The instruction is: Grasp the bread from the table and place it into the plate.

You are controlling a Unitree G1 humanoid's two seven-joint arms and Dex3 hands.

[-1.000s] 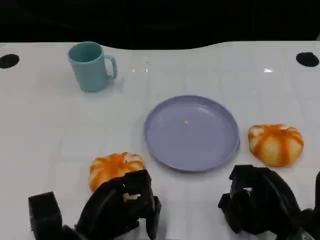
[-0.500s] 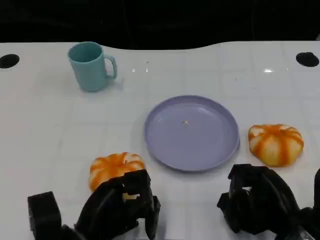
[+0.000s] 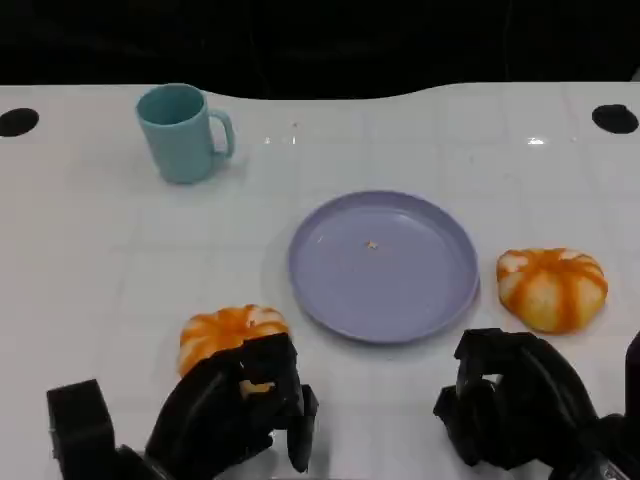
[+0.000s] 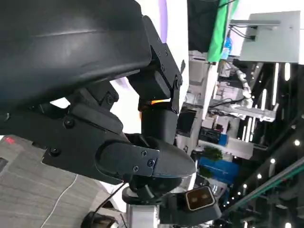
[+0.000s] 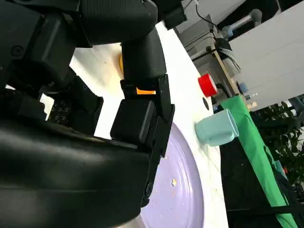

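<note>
Two orange-and-white striped breads lie on the white table. The left bread (image 3: 228, 329) sits just left of the purple plate (image 3: 384, 265), and the right bread (image 3: 552, 288) sits to the plate's right. The plate holds only a crumb. My left hand (image 3: 232, 412) is at the left bread's near side, its fingers arched over the bread's near edge and its thumb closed in against them. The bread still rests on the table. My right hand (image 3: 513, 400) is near the table's front edge, short of the right bread, with its fingers curled in on nothing.
A teal mug (image 3: 183, 132) stands at the back left, and also shows beyond the plate (image 5: 180, 190) as the teal mug (image 5: 216, 128) in the right wrist view. Two black holes (image 3: 17, 121) mark the table's far corners.
My left hand has crept slightly forward over the left bread's near edge. The breads, plate and right hand have not moved.
</note>
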